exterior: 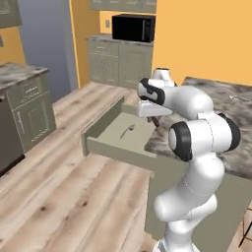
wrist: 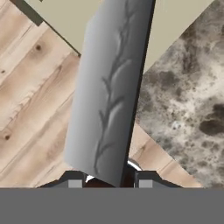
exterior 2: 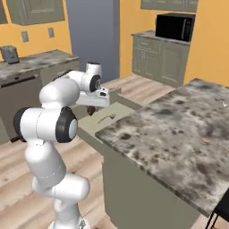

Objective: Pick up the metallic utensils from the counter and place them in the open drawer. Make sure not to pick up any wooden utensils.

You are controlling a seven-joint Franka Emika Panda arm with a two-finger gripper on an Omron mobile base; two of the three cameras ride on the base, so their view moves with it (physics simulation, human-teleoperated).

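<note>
Gripper point(wrist: 109, 181) pinches a knife point(wrist: 109, 92) (grey blade) — above the drawer point(exterior: 106, 147).

mottled marble counter point(exterior 2: 179, 129), brushed grey metal blade point(wrist: 109, 92), wood-plank floor point(exterior: 59, 197)

A black microwave point(exterior: 133, 27) sits on the far cabinet top — wood-plank floor point(exterior: 64, 197) below, orange walls point(exterior: 206, 34) behind

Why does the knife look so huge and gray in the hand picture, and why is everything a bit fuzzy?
In the hand view the knife blade looks huge because it sits right at the camera, held in the gripper; soft gray shading, no glare. In the left base view the spoon in the drawer is small and blurry.
</note>
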